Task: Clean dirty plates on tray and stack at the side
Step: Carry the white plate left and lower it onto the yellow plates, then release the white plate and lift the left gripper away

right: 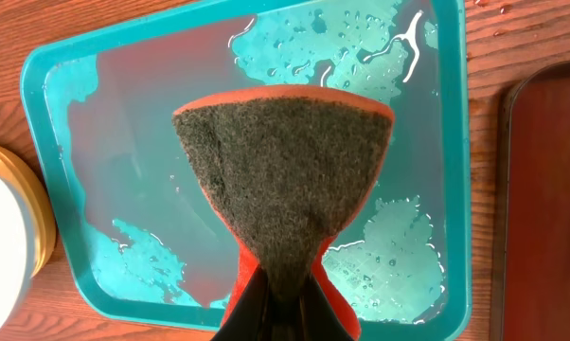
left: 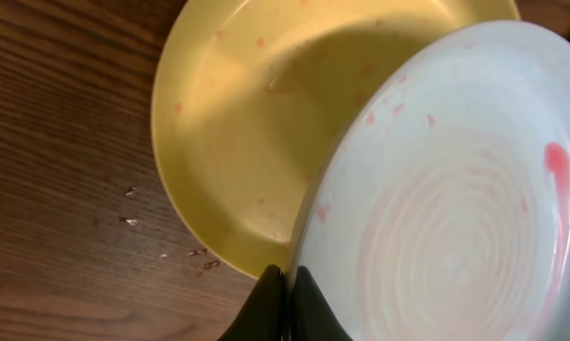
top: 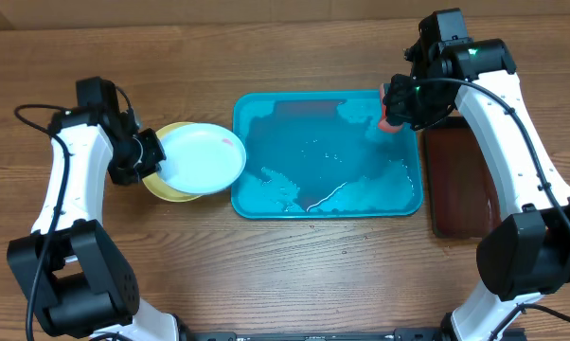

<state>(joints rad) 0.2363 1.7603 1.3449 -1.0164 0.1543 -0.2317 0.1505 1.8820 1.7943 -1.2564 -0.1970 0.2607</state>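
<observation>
The turquoise tray (top: 328, 201) lies mid-table, wet, with no plates in it; it also shows in the right wrist view (right: 105, 170). A white-bluish plate (top: 202, 156) with a faint red smear is held tilted over a yellow-green plate (top: 167, 185) left of the tray. My left gripper (top: 152, 156) is shut on the white plate's rim (left: 287, 284); the white plate (left: 455, 208) overlaps the yellow plate (left: 247, 123). My right gripper (top: 394, 104) is shut on an orange sponge with a dark scouring face (right: 285, 180), above the tray's right far part.
A dark brown tray (top: 463, 180) lies right of the turquoise tray, also in the right wrist view (right: 550, 208). Small water drops sit on the wood (left: 162, 248) beside the yellow plate.
</observation>
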